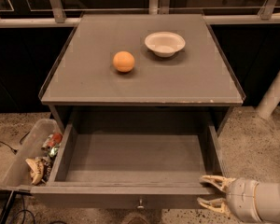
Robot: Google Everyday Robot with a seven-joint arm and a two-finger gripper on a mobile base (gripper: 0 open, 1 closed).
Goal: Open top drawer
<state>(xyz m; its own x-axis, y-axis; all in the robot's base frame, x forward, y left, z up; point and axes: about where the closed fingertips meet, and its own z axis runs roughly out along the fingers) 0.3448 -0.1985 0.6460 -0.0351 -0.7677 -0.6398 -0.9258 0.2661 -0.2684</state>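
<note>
The top drawer (130, 160) of the grey cabinet stands pulled far out, showing a plain grey empty interior. Its front panel (116, 196) runs along the bottom of the view, with a small round metal knob (140, 202) at its centre. My gripper (210, 192) comes in from the lower right, at the right end of the front panel. Its two pale fingers (213, 181) are spread apart, the upper one on the panel's top edge, the lower one in front of the panel. It holds nothing.
The cabinet top (144, 73) carries an orange (123, 61) and a white bowl (164, 43). A clear bin (23, 160) with wrappers sits on the speckled floor at the left. A white post (275, 94) stands at the right. A cable (4, 146) lies at far left.
</note>
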